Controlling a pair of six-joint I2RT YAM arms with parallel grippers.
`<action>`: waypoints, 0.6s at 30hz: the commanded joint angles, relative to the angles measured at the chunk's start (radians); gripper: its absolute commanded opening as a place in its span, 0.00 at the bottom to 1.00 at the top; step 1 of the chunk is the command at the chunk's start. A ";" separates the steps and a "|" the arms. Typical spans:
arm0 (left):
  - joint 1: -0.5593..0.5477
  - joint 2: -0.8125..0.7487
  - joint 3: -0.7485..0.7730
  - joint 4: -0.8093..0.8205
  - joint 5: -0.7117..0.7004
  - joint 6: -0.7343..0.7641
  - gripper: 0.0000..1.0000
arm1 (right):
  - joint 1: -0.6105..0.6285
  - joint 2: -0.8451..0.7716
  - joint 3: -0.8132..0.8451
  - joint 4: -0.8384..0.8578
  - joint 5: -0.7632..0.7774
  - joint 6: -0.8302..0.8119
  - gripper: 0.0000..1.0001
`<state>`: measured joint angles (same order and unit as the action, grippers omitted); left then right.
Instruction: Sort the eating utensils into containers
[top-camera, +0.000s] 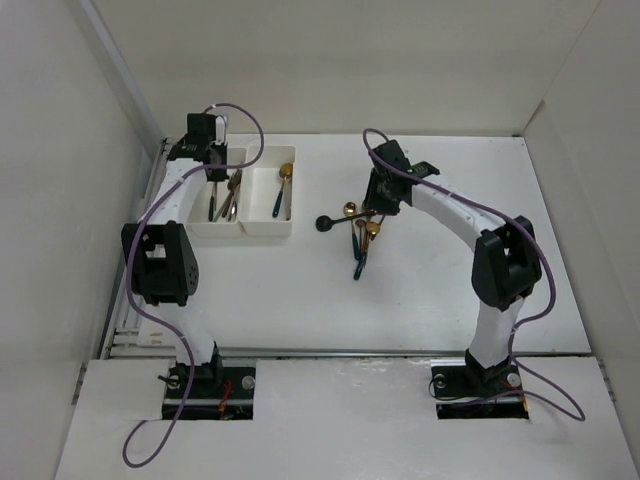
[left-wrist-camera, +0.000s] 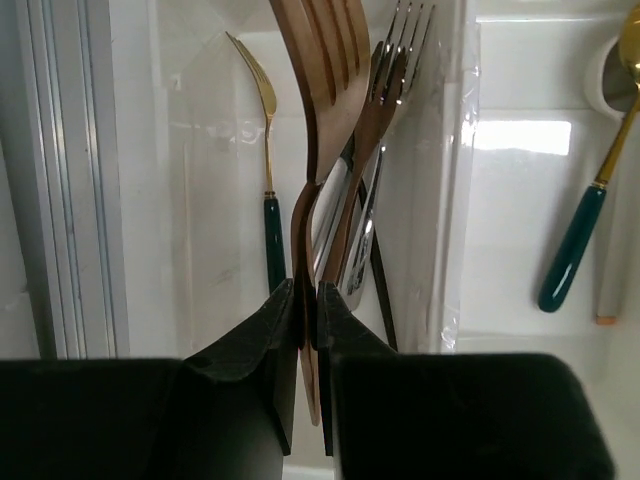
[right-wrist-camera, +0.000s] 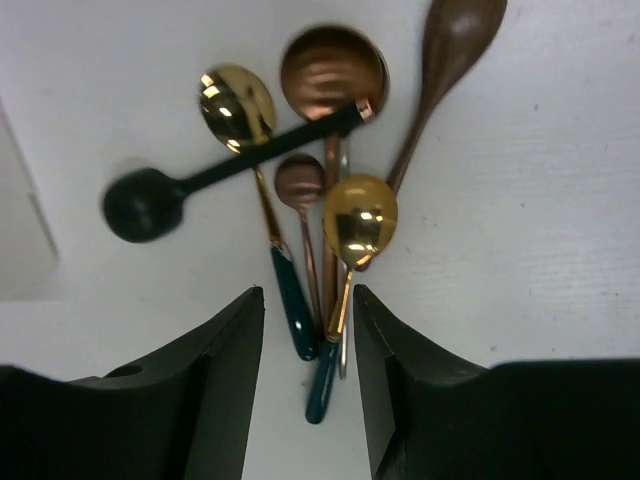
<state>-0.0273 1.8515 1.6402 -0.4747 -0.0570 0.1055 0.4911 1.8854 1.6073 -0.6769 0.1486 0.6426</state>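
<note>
Cutlery sorting station.
Left gripper clamps copper fork over tray; right gripper agape above spoon cluster.

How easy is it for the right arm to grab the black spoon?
Probably yes, easy. The right gripper hangs open over the spoon pile, and the black spoon lies across the top with nothing covering it. It likely just needs a small sideways shift.
</note>
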 joint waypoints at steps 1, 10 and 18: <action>-0.010 0.037 -0.010 0.077 -0.075 -0.006 0.00 | 0.017 0.017 -0.038 -0.023 -0.029 -0.001 0.47; 0.020 0.141 0.003 0.077 -0.053 -0.026 0.16 | 0.007 0.040 -0.142 -0.012 -0.058 0.011 0.43; 0.020 0.132 0.024 0.067 -0.030 -0.026 0.60 | 0.067 0.058 -0.162 -0.033 -0.021 0.011 0.45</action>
<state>-0.0082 2.0277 1.6379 -0.4152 -0.0906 0.0879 0.5159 1.9408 1.4548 -0.7059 0.1013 0.6456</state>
